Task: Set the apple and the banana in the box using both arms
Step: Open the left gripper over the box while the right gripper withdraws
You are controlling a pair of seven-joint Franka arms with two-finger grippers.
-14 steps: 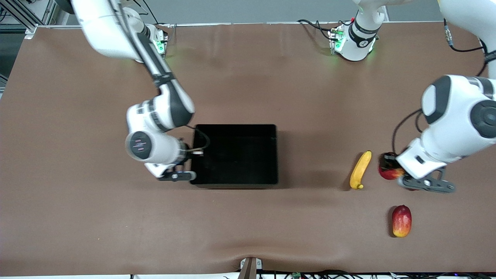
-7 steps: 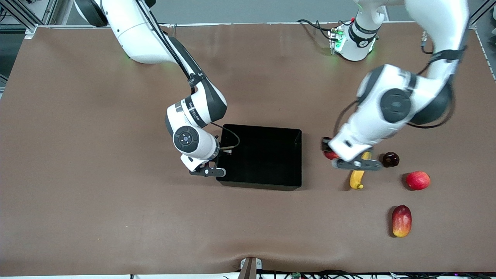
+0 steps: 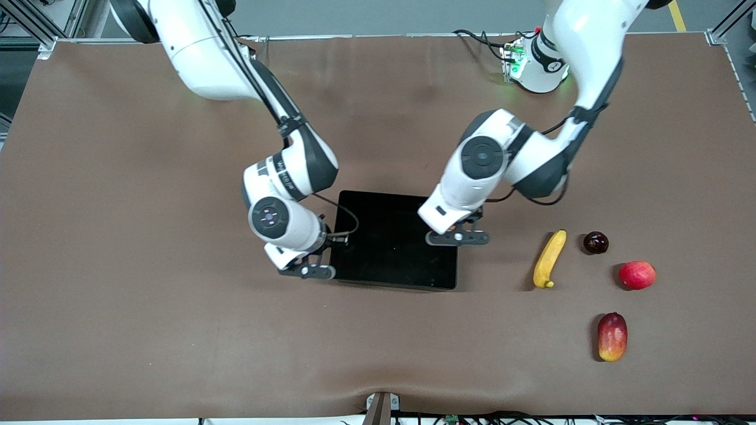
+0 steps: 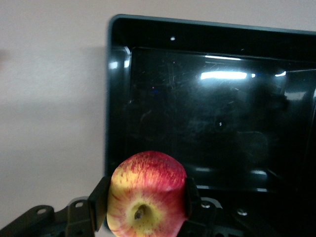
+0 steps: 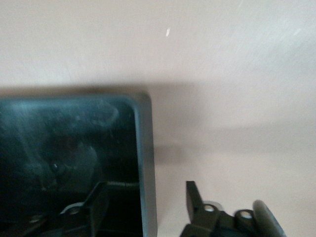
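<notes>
Left tool (image 3: pixel 458 237) carried apple (image 4: pixel 146 193) over box (image 3: pixel 378 277) edge; right tool (image 3: pixel 307 270) straddles wall

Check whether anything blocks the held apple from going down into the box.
Nothing visible does. The left gripper, shut on the apple, hangs over the box edge toward the left arm's end. The box floor looks bare in the left wrist view. The right gripper straddles the wall at the right arm's end.

Nothing readable anywhere tbh. There's a bit of tiny lettering on the right arm's (image 3: pixel 295 168) dark wrist joint, but it's too small to make out.
</notes>
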